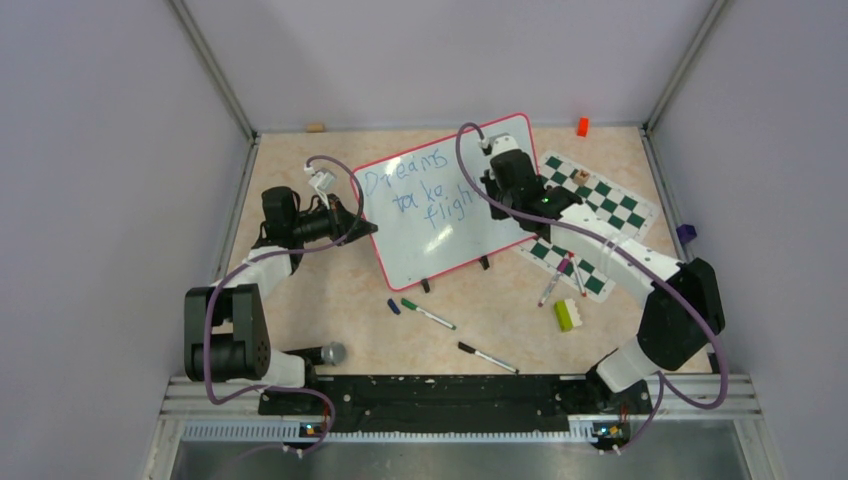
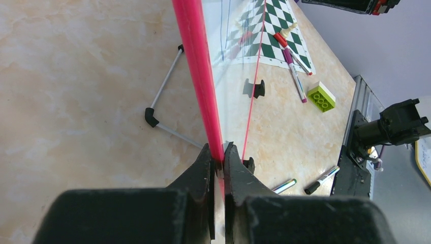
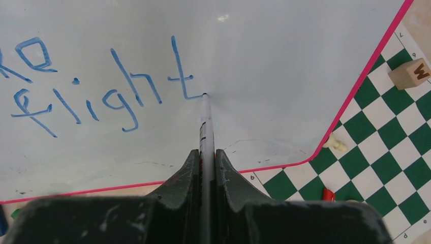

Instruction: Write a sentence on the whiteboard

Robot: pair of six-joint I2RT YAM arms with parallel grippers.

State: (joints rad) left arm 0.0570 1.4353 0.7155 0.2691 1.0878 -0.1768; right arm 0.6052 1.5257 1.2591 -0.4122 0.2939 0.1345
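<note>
The whiteboard (image 1: 420,225), white with a thin red frame, stands tilted on black feet at the table's middle. Blue lettering, the sentence (image 1: 418,190), reads "Dreams take flight". My left gripper (image 1: 368,230) is shut on the board's left edge; in the left wrist view the red frame (image 2: 195,66) runs up from between the jaws of that gripper (image 2: 219,155). My right gripper (image 1: 497,192) is shut on a grey marker (image 3: 205,127), whose tip touches the board at the foot of the final "t" of "flight" (image 3: 101,99).
A green-and-white chess mat (image 1: 600,215) lies right of the board with a wooden letter block (image 3: 410,73) and markers (image 1: 560,275) on it. A green-and-white brick (image 1: 568,315), two pens (image 1: 428,314) (image 1: 487,357) and a blue cap (image 1: 393,307) lie in front. An orange block (image 1: 582,126) sits at the back.
</note>
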